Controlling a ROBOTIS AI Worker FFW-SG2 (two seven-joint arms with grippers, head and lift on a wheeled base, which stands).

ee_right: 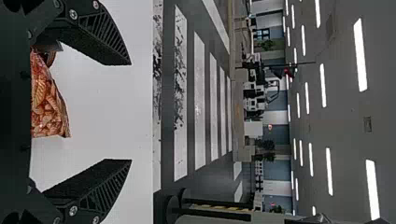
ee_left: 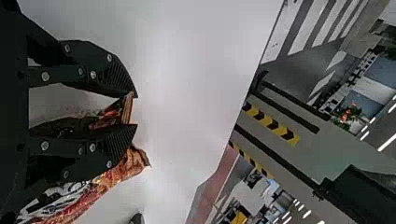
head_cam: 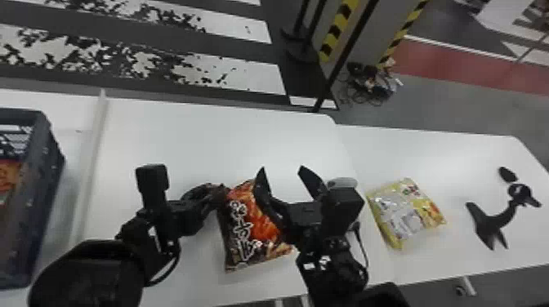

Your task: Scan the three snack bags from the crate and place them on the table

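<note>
"Over the white, smooth surface (head_cam: 188, 134), what does your black left gripper (head_cam: 222, 192) have?"

"Your left jaws are clamped on the upper edge of the orange, red and black plastic snack bag (head_cam: 253, 234), its printed face tilted. Whether its lower end touches the surface, I can't tell you."

"And your black right gripper (head_cam: 282, 168)?"

"Its jaws stand wide apart beside that bag, one of them across its upper edge in your head view."

"Where do you find the other bags?"

"To your right, the yellow-and-silver plastic snack bag (head_cam: 402, 214) lies on the surface. Well apart, at your far left, the dark, slotted plastic crate (head_cam: 47, 192) holds orange packaging (head_cam: 8, 173), partly hidden from you."

"Beyond the yellow one?"

"You have a black, curved stand-like object (head_cam: 500, 218) at far right."
</note>
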